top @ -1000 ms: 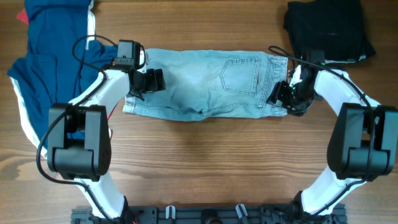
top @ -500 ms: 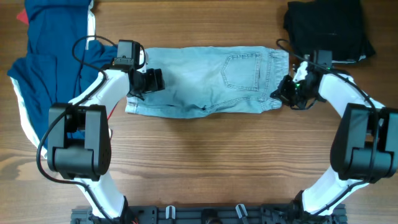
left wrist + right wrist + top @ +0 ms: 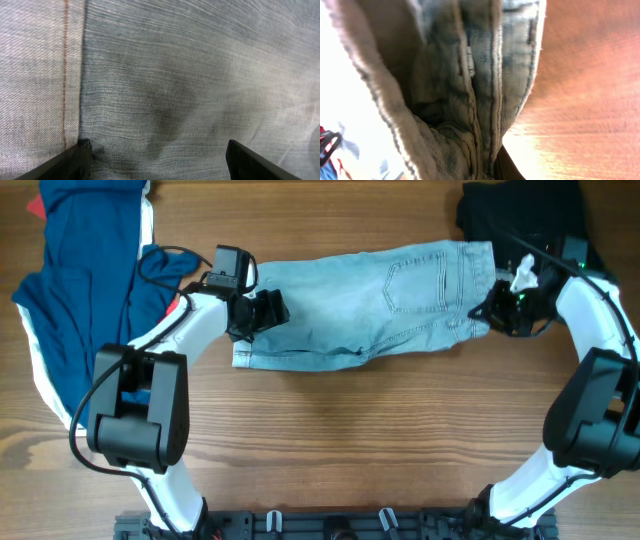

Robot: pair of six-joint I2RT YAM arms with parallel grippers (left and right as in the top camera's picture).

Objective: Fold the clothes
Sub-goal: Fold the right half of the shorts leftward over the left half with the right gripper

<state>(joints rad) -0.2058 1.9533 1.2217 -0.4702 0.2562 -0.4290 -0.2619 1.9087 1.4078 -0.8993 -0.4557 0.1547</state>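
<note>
left pincer (image 3: 266,311) rests with its fingers spread wide on the left end of the denim shorts (image 3: 370,305), which lie slanted across the wooden surface (image 3: 330,440). right pincer (image 3: 498,310) seems clamped on their bunched waistband, though its tips are mostly hidden.

I see a brown wooden desk (image 3: 330,440) with long lines in the wood. Three soft things lie on it. The jean shorts (image 3: 350,300) lie spread across the middle, toward the far side. They sit a bit slanted, with the right end farther back than the left. A back pocket (image 3: 415,280) faces up. A big blue, white and red garment (image 3: 80,280) lies crumpled in the far left corner, near the shorts. A black garment (image 3: 520,215) lies in the far right corner, close by the shorts' right end. I cannot tell if those two touch.
</note>
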